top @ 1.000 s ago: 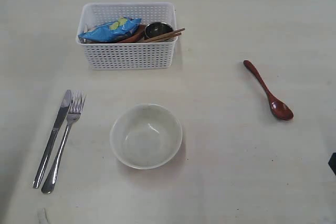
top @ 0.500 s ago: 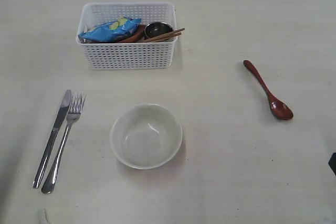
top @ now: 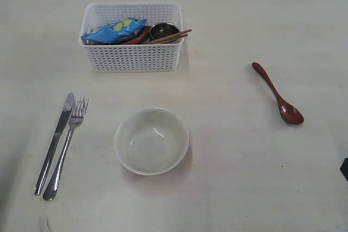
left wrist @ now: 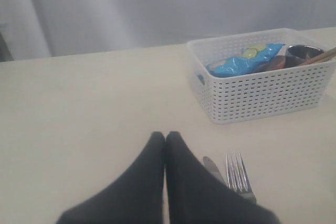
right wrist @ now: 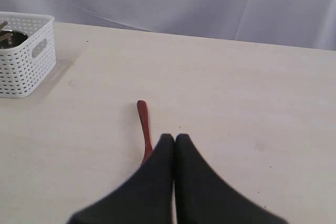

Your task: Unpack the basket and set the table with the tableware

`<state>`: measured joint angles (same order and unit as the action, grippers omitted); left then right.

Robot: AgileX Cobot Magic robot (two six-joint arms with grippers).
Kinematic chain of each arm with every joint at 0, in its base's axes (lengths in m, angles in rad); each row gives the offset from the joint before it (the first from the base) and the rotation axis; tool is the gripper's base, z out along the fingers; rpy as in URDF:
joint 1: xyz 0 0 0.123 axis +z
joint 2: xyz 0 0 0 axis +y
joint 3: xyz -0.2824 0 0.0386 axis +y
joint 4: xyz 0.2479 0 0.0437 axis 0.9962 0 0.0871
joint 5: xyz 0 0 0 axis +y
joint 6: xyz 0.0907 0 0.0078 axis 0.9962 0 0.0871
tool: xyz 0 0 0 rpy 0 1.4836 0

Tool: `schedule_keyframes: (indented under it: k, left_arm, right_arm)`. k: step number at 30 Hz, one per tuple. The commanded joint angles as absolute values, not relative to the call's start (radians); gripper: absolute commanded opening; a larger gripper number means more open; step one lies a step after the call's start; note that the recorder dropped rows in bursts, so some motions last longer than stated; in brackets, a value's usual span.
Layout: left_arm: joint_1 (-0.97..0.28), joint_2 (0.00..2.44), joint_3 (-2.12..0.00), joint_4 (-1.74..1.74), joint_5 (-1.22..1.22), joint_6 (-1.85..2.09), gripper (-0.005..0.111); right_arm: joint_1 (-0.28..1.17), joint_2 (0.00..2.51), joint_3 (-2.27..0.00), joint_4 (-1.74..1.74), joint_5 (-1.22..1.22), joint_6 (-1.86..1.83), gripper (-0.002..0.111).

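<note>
The white lattice basket (top: 133, 57) stands at the back left of the table (top: 228, 150). It holds a steel cup (top: 163, 30), wooden chopsticks (top: 173, 36) and a reddish-brown plate (top: 137, 38) partly under a chip bag. A steel knife (top: 54, 142) and fork (top: 67, 144) lie side by side at the front left. The pale bowl (top: 151, 140) sits in the middle, and the dark red spoon (top: 277, 94) lies at the right. My left gripper (left wrist: 165, 136) is shut and empty near the knife (left wrist: 212, 167) and fork (left wrist: 239, 174). My right gripper (right wrist: 175, 138) is shut and empty to the front right of the spoon (right wrist: 143, 129).
A blue chip bag (top: 114, 31) lies in the basket's left half. A grey curtain (left wrist: 157, 3) hangs behind the table's far edge. A dark bit of the right arm (top: 345, 169) shows at the right border of the exterior view.
</note>
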<state>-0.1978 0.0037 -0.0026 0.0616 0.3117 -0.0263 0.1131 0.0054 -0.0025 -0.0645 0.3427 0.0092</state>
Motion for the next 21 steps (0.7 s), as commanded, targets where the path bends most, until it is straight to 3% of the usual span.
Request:
schedule_keyframes:
  k: [1,21]
  left_arm:
    - [-0.195,0.0,0.0,0.06,0.32,-0.022,0.0]
    - [-0.195,0.0,0.0,0.06,0.32,-0.022,0.0]
  right_arm:
    - [0.106,0.0,0.0,-0.064,0.341,0.013,0.0]
    - [0.106,0.0,0.0,-0.098,0.342,0.0,0.0]
